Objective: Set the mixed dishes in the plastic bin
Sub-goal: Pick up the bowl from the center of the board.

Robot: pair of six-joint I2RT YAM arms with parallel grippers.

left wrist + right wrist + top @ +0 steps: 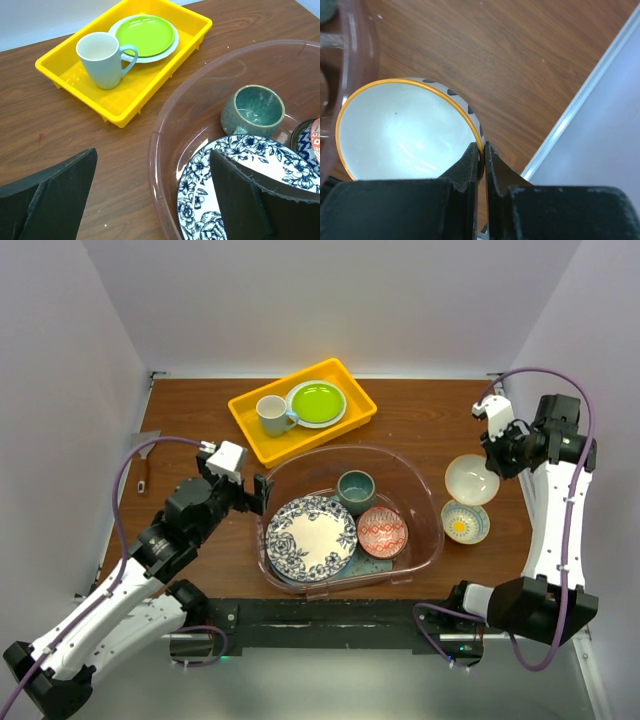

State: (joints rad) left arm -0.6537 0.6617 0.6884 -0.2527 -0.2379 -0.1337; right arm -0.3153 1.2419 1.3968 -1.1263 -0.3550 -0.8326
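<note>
Right pincer [481, 159] pinches an orange-rimmed white bowl [400, 130], outside perhaps dark-patterned; left pincer [152, 162] gapes.

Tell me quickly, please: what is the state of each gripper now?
Left gripper: open, holding nothing.
Right gripper: shut on the rim of the orange-edged bowl.

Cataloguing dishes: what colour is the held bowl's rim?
Orange-yellow; the bowl shows best in the right wrist view.
</note>
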